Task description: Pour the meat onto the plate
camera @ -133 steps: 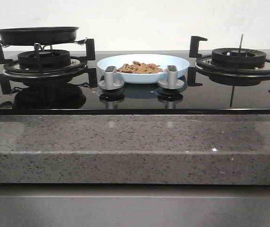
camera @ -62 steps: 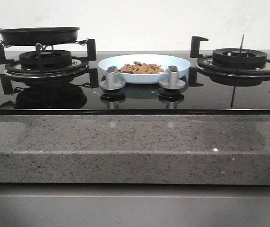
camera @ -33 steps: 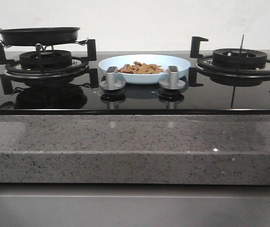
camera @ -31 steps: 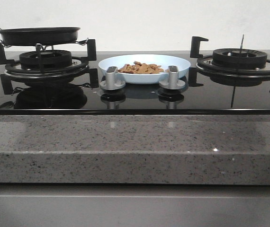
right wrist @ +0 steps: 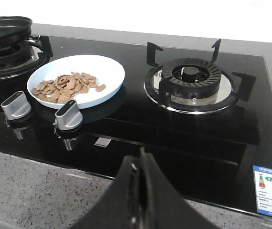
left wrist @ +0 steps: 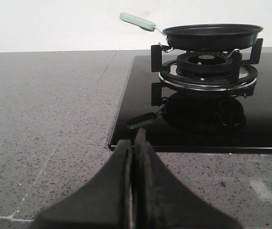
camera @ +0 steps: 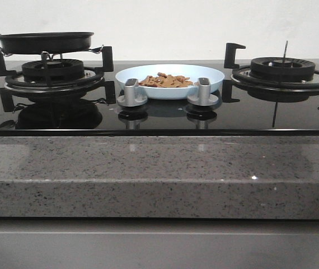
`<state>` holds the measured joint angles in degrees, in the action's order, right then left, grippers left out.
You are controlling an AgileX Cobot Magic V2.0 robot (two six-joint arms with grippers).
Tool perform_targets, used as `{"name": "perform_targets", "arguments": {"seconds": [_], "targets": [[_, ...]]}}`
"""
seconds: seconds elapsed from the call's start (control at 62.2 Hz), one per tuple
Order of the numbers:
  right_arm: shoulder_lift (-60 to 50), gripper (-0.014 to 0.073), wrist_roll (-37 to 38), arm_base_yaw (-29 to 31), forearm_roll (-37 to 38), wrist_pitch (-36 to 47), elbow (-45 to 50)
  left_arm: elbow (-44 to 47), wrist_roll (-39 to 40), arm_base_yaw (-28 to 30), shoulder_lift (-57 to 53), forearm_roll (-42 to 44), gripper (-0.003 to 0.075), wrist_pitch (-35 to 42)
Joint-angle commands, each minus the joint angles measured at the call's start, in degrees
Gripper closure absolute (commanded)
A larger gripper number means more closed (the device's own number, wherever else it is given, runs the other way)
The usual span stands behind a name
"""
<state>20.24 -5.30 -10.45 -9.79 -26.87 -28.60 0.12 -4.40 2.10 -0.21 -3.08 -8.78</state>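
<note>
The pale-blue plate (camera: 212,79) sits on the black glass hob between the two burners, and the meat (camera: 167,81) lies heaped in it. Both show in the right wrist view, the plate (right wrist: 109,74) and the meat (right wrist: 65,86). The black frying pan (camera: 45,42) with a pale handle rests on the left burner and also shows in the left wrist view (left wrist: 212,36). My left gripper (left wrist: 133,143) is shut and empty over the granite counter, short of the hob's near edge. My right gripper (right wrist: 139,164) is shut and empty at the hob's front edge. Neither gripper shows in the front view.
Two silver knobs (camera: 131,93) (camera: 203,92) stand in front of the plate. The right burner (camera: 282,70) with black pan supports is bare. The granite counter (camera: 159,174) runs along the front and to the left of the hob (left wrist: 45,109). An energy label (right wrist: 271,183) sticks on the hob.
Nothing of the scene has moved; the front view only shifts by a few pixels. The pan, the plate and the meat stay in place.
</note>
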Motion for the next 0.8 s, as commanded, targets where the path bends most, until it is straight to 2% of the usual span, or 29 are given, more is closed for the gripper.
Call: {"name": "perform_targets", "arguments": {"seconds": [0.0, 0.691, 0.788], "targets": [[0.3, 0.0652, -0.4, 0.1, 0.3, 4.5, -1.5, 0.4, 0.7, 0.2, -1.0, -0.6, 0.0741, 5.1], [0.3, 0.0652, -0.4, 0.1, 0.3, 4.5, -1.5, 0.4, 0.7, 0.2, -1.0, -0.6, 0.0741, 5.1], [-0.1, 0.0652, -0.4, 0.2, 0.8, 6.7, 0.1, 0.4, 0.7, 0.2, -1.0, -0.6, 0.0741, 5.1]]}}
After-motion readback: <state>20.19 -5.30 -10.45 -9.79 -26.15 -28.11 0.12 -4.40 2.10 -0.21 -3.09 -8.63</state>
